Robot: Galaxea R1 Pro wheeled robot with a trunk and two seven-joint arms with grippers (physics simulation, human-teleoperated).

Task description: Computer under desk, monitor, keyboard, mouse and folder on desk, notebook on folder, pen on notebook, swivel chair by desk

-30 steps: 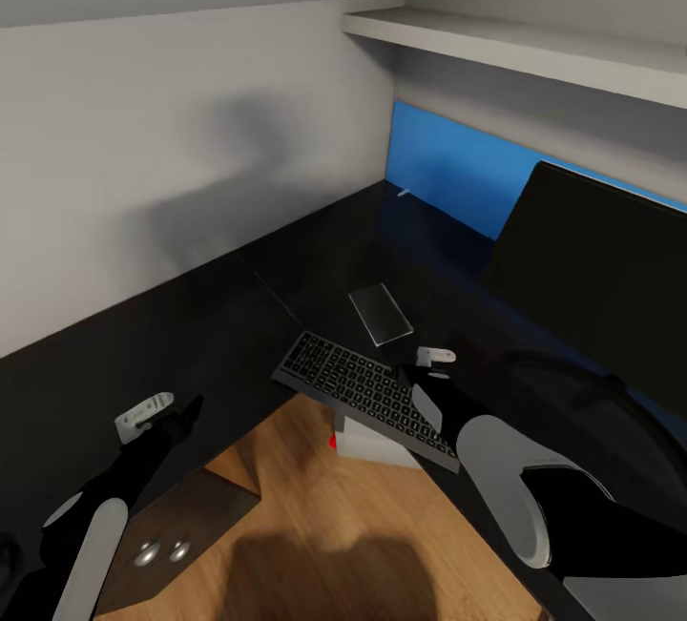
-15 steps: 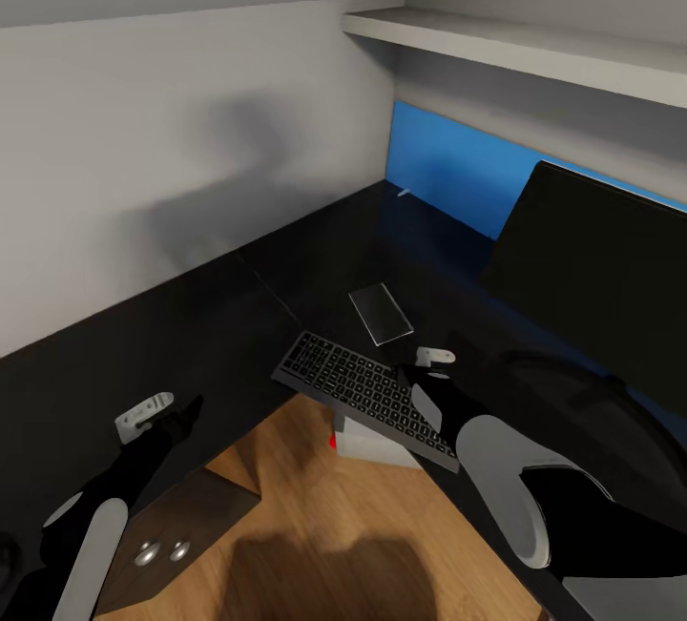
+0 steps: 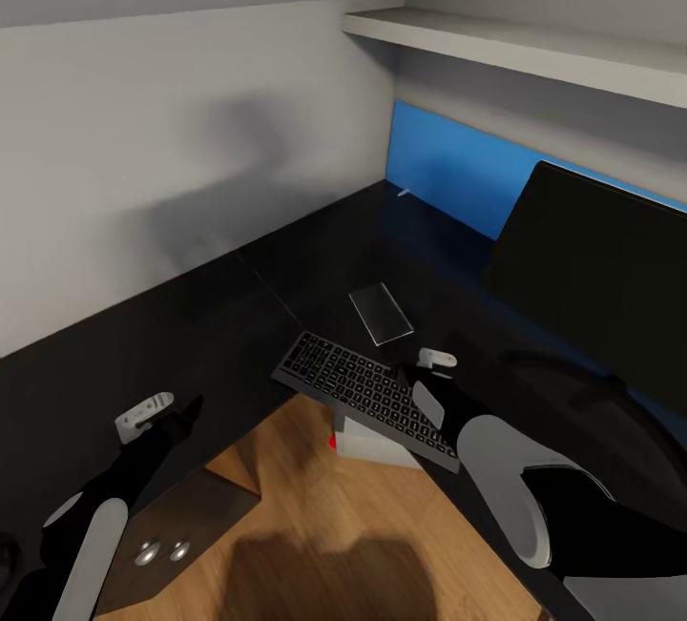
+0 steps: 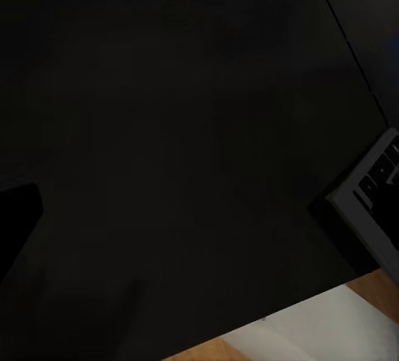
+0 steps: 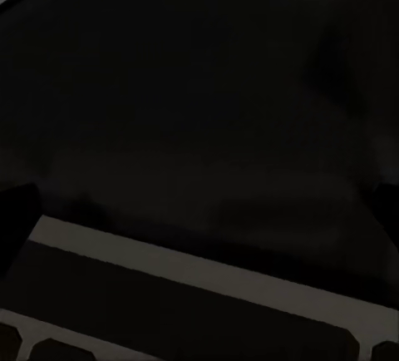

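Observation:
The black desk (image 3: 239,316) wraps around the corner under a blue back panel (image 3: 448,168). The monitor (image 3: 601,268) stands on it at the right. The keyboard (image 3: 367,395) lies at an angle on the desk's inner corner, its near edge overhanging the light grey computer (image 3: 377,445) below. My right gripper (image 3: 412,375) hovers open at the keyboard's far long edge, and that edge (image 5: 199,274) shows close up in the right wrist view. My left gripper (image 3: 191,408) is open over bare desk top near the front edge, with both fingers (image 4: 17,220) visible. A small white stick, perhaps the pen (image 3: 405,192), lies by the panel.
A flat grey rectangle (image 3: 380,313) lies on the desk beyond the keyboard. A white shelf (image 3: 515,44) runs above the monitor. White walls (image 3: 172,154) close the corner. Wood floor (image 3: 315,516) shows in the desk's inner angle, with a dark panel (image 3: 205,497) standing at its left.

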